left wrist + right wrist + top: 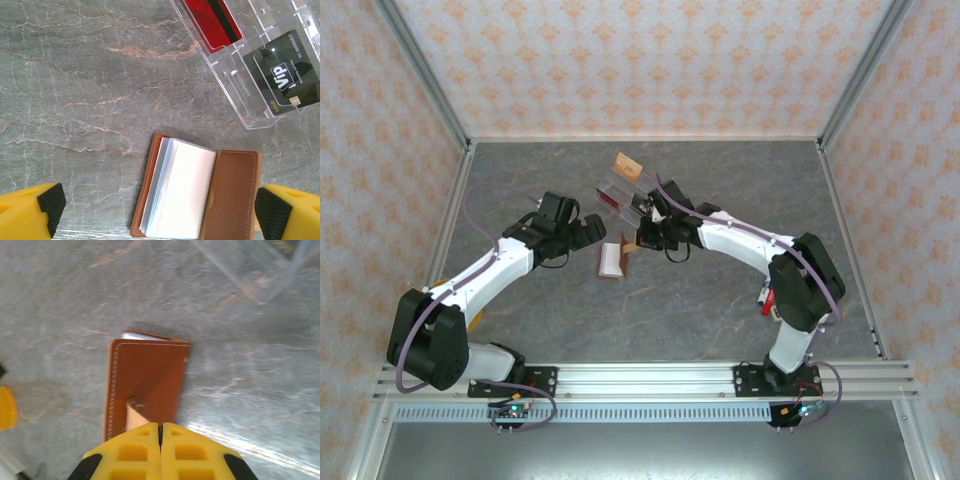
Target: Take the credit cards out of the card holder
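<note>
Orange-patterned wallpaper [650, 60] boxes in the whole cell, and everything sits on a grey marble-look table [720, 300]. We've got both arms reaching toward the middle, the left arm [490, 275] coming in from the left and the right arm [750, 240] from the right. The left gripper [160, 212] is spread as wide as it goes. In its wrist view, the black pads [50, 200] sit at the two bottom corners with nothing between them but the card holder below, and they aren't touching it. The right gripper [161, 432] has its yellow fingers pressed tight together right at the near edge of the card holder. A tan strip [134, 415] runs from the holder up to the fingertips, but we honestly can't tell if it's actually pinched. A clear acrylic tray [240, 95] lies just past the holder. The card holder [613, 262] itself is between the two grippers, near the table's centre, with its brown cover partly open and pale inner leaves fanned out. As for cards, a red card [212, 20] lies in one tray compartment and a black card [287, 75] with "Vip" on it lies in the next. From the top view, a tan-orange card [627, 167] sits tilted at the tray's far end.
</note>
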Controlling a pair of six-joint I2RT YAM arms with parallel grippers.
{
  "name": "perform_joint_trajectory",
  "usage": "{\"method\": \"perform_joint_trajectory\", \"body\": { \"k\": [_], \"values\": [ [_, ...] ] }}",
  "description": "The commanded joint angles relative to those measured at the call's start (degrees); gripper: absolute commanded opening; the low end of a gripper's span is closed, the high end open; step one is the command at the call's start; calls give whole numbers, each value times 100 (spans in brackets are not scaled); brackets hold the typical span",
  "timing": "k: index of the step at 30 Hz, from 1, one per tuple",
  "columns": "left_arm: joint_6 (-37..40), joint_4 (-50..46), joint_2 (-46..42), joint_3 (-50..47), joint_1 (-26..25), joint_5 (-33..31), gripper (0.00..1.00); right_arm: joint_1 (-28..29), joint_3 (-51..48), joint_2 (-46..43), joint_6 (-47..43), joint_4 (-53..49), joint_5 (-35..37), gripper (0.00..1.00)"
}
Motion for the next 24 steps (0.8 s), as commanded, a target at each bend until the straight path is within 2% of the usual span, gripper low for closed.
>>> {"method": "perform_joint_trajectory", "body": {
  "k": [1, 5, 12, 16, 24],
  "values": [
    [28, 32, 7, -103, 51, 36, 100, 16, 108, -145, -293, -764, 1000, 5],
    [98, 220, 180, -123, 50, 498, 100, -18, -44, -188, -409, -1166, 1484, 5],
    [9, 728, 648, -215, 48, 1307, 98, -118, -319, -52, -262, -1305, 1652, 5],
    [-92, 1047, 813, -242, 46, 1742, 93, -137, -335, 36, -210, -1272, 1619, 5],
    [-185, 1379, 774, -301, 47, 2078, 82, -132, -264, 66, -239, -1242, 1640, 5]
  ]
}}
